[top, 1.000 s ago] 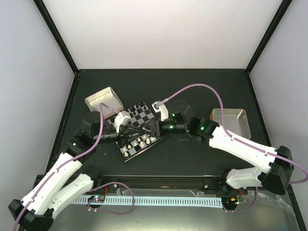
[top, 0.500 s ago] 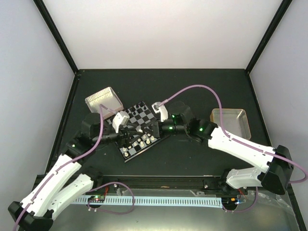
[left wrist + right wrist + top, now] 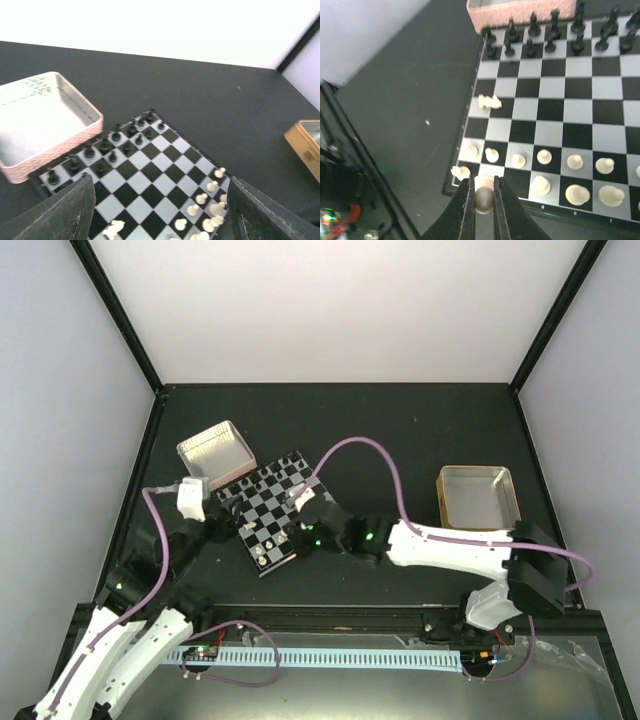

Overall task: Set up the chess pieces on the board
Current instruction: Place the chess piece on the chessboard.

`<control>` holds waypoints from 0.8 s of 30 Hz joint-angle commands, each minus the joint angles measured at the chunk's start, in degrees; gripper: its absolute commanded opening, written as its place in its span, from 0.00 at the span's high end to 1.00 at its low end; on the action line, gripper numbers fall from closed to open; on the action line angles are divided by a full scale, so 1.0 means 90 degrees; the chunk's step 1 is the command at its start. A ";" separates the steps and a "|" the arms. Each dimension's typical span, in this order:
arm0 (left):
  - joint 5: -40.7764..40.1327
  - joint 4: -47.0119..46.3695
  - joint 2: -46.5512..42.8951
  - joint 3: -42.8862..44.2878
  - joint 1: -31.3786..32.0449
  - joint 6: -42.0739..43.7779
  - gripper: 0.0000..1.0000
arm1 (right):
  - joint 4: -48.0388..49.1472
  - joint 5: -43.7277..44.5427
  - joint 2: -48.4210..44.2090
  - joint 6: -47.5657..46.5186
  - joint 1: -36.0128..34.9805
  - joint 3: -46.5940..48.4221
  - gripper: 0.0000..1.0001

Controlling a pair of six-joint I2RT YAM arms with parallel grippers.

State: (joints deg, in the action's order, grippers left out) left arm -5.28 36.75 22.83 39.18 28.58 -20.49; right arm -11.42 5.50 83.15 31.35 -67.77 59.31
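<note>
Right fingers (image 3: pixel 462 205) pinch a cream piece (image 3: pixel 484 197), kind unclear; left fingers (image 3: pixel 65 210) spread, empty. Lower yours into the board's (image 3: pixel 555 111) 6 o'clock back-row gap.

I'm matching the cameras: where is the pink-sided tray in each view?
Top external: pink-sided tray upper left of centre.
Left wrist: tray fills the left side.
Right wrist: tray's wall at the top edge.
Shared landmark: the board, black pieces on its tray side.

Bright even light, wrist cams bit soft.
</note>
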 commanded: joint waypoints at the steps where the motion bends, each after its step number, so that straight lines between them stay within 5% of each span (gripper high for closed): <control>1: -0.1099 0.0444 -0.0393 0.0087 -0.0023 -0.0224 0.26 | 0.0310 0.1210 0.0676 -0.0503 -0.0460 0.0065 0.95; 24: -0.1610 0.0559 -0.0621 -0.0022 -0.0022 -0.0213 0.25 | 0.0268 0.1880 0.2461 -0.0064 -0.0924 0.0575 0.95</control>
State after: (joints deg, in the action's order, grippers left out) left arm -18.28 41.15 16.95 38.87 28.58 -21.93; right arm -9.17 19.46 103.98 28.97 -75.88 62.35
